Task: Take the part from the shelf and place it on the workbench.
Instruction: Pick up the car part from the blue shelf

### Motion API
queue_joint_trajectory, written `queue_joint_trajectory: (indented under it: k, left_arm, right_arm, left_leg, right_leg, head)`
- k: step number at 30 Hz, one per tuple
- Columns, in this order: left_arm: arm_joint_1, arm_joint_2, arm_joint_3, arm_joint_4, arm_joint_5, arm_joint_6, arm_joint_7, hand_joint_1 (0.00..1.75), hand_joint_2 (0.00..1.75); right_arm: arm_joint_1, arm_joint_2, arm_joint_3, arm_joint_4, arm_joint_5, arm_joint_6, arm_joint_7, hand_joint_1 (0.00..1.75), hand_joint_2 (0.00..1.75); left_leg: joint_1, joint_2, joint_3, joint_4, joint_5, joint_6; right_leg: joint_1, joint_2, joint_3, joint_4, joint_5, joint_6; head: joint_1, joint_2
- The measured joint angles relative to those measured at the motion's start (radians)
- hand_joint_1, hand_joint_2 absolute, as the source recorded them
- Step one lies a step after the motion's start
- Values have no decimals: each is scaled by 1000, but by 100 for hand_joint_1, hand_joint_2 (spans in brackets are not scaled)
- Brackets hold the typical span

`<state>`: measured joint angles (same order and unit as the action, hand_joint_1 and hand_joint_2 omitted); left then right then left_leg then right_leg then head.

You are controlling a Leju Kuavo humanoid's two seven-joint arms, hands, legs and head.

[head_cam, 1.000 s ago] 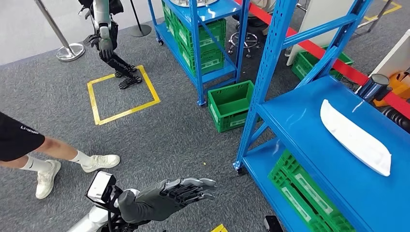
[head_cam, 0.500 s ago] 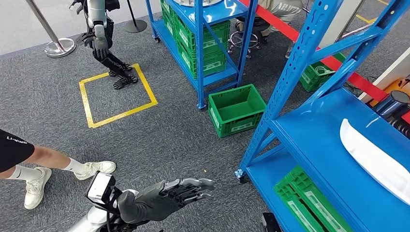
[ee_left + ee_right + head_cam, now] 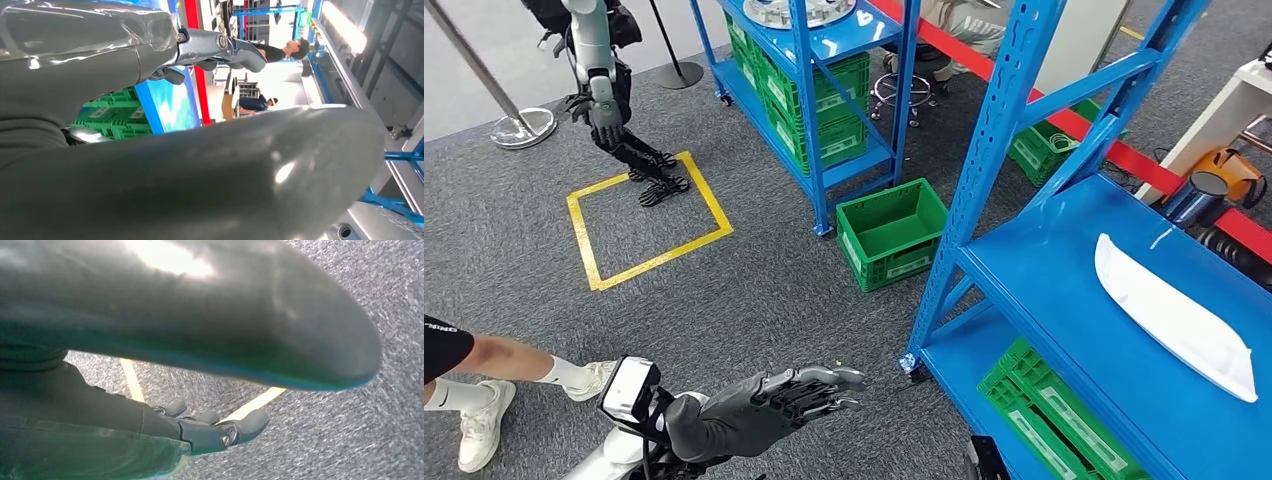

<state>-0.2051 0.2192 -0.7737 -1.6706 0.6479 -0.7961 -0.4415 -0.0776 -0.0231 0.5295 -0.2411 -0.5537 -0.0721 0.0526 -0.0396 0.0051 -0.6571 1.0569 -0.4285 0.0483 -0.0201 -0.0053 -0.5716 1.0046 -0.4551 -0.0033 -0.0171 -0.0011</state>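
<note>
A long white part [image 3: 1174, 315] lies flat on the blue shelf [image 3: 1044, 270] at the right of the head view. My left hand [image 3: 764, 405] is held out low over the grey carpet, fingers straight and apart, with nothing in it, well to the left of the shelf's corner post. In the left wrist view the same hand [image 3: 200, 165] shows its thumb and fingers [image 3: 220, 47] bare. My right hand [image 3: 125, 410] hangs over the carpet near a yellow floor line, its fingers loosely apart and holding nothing.
A green crate [image 3: 892, 232] stands on the floor beside the shelf post. Green crates [image 3: 1054, 420] fill the shelf's lower level. Behind is a second blue rack [image 3: 824, 60]. Another robot [image 3: 599, 90] stands by a yellow floor square [image 3: 644, 215]. A person's legs [image 3: 484, 370] are at the left.
The whole picture has shifted, so the camera has moved. My left hand keeps the same outstretched pose. The person's legs now sit farther left and lower in the picture.
</note>
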Motion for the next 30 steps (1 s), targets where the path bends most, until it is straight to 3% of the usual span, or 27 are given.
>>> queue_joint_trajectory:
  k: [1, 2, 3, 5, 6, 7, 8, 10, 12, 14, 15, 16, 18, 20, 21, 24, 26, 28, 30]
  left_arm:
    - [0, 0, 2, 0, 0, 0, 0, 0, 0]
    - [1, 1, 3, 0, 0, 0, 0, 0, 0]
    - [1, 1, 4, 0, 0, -1, 0, 0, 0]
    - [3, 2, 4, -1, -6, -3, 1, 0, 0]
    - [4, 2, 5, -2, -11, -3, 1, 0, 0]
    - [7, 3, 5, -3, -17, -4, 1, 0, 0]
    - [10, 4, 6, -7, -23, -4, -1, 0, 0]
    - [20, 6, 8, -18, -37, -8, -8, 0, 0]
    - [34, 9, 10, -27, -49, -12, -15, 0, 0]
    - [50, 11, 11, -31, -57, -16, -18, 0, 0]
    - [57, 12, 12, -31, -59, -16, -19, 0, 0]
    - [61, 12, 13, -31, -60, -17, -20, 0, 0]
    - [67, 12, 16, -32, -63, -16, -23, 0, 0]
    - [72, 13, 22, -34, -66, -14, -26, 0, 0]
    - [75, 13, 25, -36, -68, -13, -27, 0, 0]
    - [83, 14, 36, -41, -71, -12, -29, 0, 0]
    - [84, 14, 43, -41, -68, -12, -29, 0, 0]
    - [83, 13, 47, -38, -53, -10, -22, 0, 0]
    - [81, 11, 48, -32, -35, -10, -12, 0, 0]
  right_arm:
    - [0, 1, -1, 0, 0, 0, 0, 0, 0]
    - [1, 1, -2, 0, -1, 0, 0, 0, 0]
    - [1, 2, -4, 0, -3, 0, -1, 0, 0]
    - [3, 4, -8, 0, -8, 0, -9, 0, 0]
    - [5, 4, -10, 0, -10, 0, -14, 0, 0]
    - [8, 6, -12, 0, -10, 0, -19, 0, 0]
    - [13, 7, -12, 0, -10, 0, -24, 0, 0]
    - [26, 11, -12, 1, -10, 0, -36, 0, 0]
    - [36, 14, -12, 1, -9, 0, -48, 0, 0]
    - [42, 17, -12, 2, -8, 0, -56, 0, 0]
    - [47, 17, -12, 3, -6, 0, -58, 0, 0]
    - [50, 18, -12, 4, -3, 0, -59, 0, 0]
    - [53, 17, -12, 6, 5, 0, -60, 0, 0]
    - [47, 17, -11, 6, 12, 2, -59, 0, 0]
    - [44, 17, -11, 6, 15, 4, -58, 0, 0]
    - [40, 18, -10, 6, 23, 10, -48, 0, 0]
    - [34, 18, -9, 6, 25, 13, -33, 0, 0]
    - [21, 17, -9, 6, 25, 17, -12, 0, 0]
    - [9, 16, -9, 6, 23, 18, 3, 0, 0]
  left_leg:
    - [7, -3, -15, 41, -26, -10]
    - [19, -6, -45, 118, -64, -25]
    - [36, -8, -48, 141, -70, -40]
    - [64, -44, 6, 67, -45, -59]
    - [70, -60, 51, -13, -16, -60]
    - [69, -73, 71, -47, -13, -55]
    - [65, -64, 73, -51, -11, -47]
    - [62, -44, 82, -70, 0, -26]
    - [57, -20, 89, -86, 8, -9]
    - [48, 2, 87, -87, 8, -2]
    - [44, 13, 86, -86, 7, -1]
    - [41, 22, 85, -85, 7, 0]
    - [38, 40, 84, -79, 5, -3]
    - [32, 55, 81, -66, -2, -10]
    - [30, 62, 80, -61, -5, -15]
    - [34, 74, 80, -55, -8, -28]
    - [42, 46, 63, -10, -44, -40]
    - [48, 10, 13, 112, -115, -53]
    - [50, 0, -35, 225, -158, -58]
  right_leg:
    - [0, 4, 2, 0, 1, -1]
    - [-1, 11, 3, 0, 1, -1]
    - [-6, 25, 6, 0, 1, -1]
    - [-13, 60, 6, 0, 2, 16]
    - [-18, 77, 4, -1, 4, 26]
    - [-21, 89, 1, -3, 7, 38]
    - [-25, 96, -1, -8, 10, 47]
    - [-24, 78, -14, 8, 0, 53]
    - [-20, 37, -62, 102, -47, 40]
    - [-16, 20, -127, 236, -99, 31]
    - [-16, 18, -143, 274, -109, 32]
    - [-15, 16, -140, 273, -104, 37]
    - [-14, -3, -72, 154, -60, 50]
    - [-10, -34, -3, 31, -24, 49]
    - [-8, -41, 11, 5, -17, 43]
    - [-7, -20, 10, -2, -8, 25]
    - [-13, -4, 10, -4, -1, 14]
    - [-14, 14, 6, -3, 4, 8]
    - [-12, 35, 3, -2, 6, 6]
  head:
    - [0, 0]
    - [-1, 0]
    - [-2, 0]
    - [-2, 0]
    - [-2, 0]
    - [-2, 0]
    - [-2, 0]
    - [1, 0]
    - [6, 0]
    - [7, 0]
    - [7, 0]
    - [7, 0]
    - [8, 0]
    - [7, 0]
    - [6, 0]
    - [3, 0]
    - [2, 0]
    - [1, 0]
    - [1, 0]
